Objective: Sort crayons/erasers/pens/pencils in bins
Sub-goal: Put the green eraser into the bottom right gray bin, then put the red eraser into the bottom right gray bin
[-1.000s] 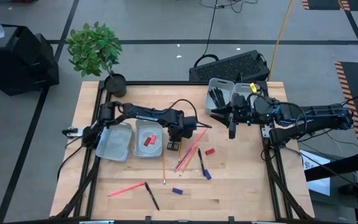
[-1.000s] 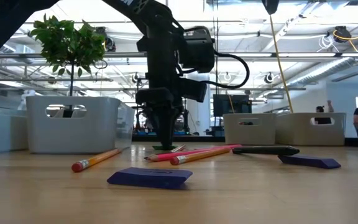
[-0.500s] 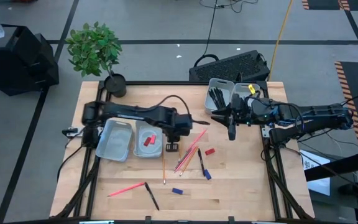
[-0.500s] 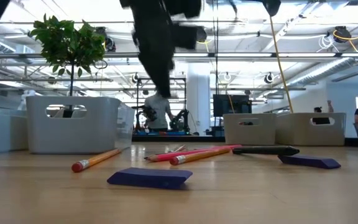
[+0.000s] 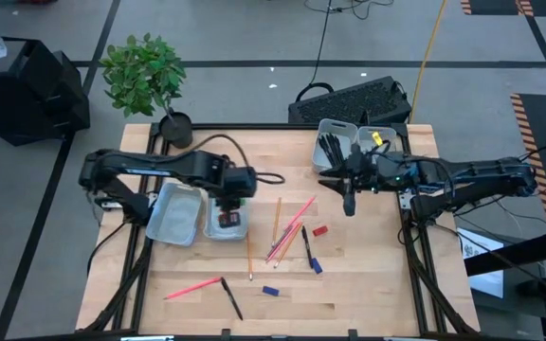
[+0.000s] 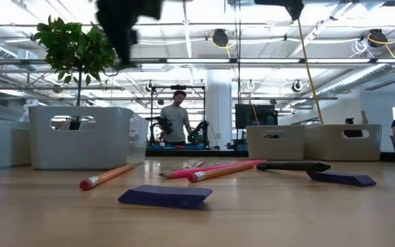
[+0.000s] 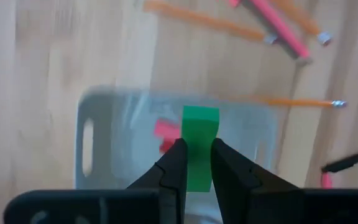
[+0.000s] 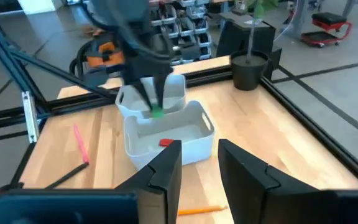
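Even overhead light is seen on the table point(image 5: 368, 284) with only soft shadows, while the low view is backlit by bright ceiling strips, and the left wrist view is smeared by motion blur around the sharper green eraser point(image 7: 199, 146).

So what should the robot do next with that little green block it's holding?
Probably lower it a little and let go. The left end effector is shut on the green eraser, right above the bin that already holds a red eraser, so it looks like the matching place. The right end effector waits open near the far bins.
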`<state>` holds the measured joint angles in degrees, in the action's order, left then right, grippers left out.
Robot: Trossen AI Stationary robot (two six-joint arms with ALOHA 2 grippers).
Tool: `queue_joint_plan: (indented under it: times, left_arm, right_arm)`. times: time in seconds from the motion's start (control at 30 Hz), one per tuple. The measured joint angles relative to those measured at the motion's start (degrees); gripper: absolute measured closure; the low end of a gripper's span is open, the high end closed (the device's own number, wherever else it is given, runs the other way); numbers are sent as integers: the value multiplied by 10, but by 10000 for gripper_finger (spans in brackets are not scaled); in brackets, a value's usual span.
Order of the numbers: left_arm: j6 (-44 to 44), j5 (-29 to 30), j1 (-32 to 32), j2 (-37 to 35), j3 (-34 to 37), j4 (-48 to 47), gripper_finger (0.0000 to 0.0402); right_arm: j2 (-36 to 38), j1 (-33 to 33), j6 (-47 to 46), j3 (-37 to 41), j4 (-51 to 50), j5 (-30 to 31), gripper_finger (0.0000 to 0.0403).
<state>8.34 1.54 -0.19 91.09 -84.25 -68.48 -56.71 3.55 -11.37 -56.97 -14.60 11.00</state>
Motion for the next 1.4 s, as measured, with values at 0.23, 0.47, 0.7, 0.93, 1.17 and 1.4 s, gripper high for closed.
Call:
queue_joint_plan:
  times: [0.23,0.47,0.7,0.93,1.17,1.4]
  left_arm:
    - [111,28,41,-61,215,106,339]
    - [142,20,86,7,285,170,339]
    - [106,28,93,40,298,209,338]
    - [108,26,95,29,292,214,273]
    - [103,-22,93,-15,264,135,191]
    - [134,-35,85,-109,245,71,180]
  right_arm:
    - [-72,40,5,0,22,-7,301]
    - [-177,50,17,-36,-31,-8,267]
    - [-260,59,76,-115,-229,-31,228]
    - [-301,54,83,-74,-270,-68,227]
    - [-303,48,118,8,-227,-124,230]
    - [-306,40,136,76,-134,-145,232]
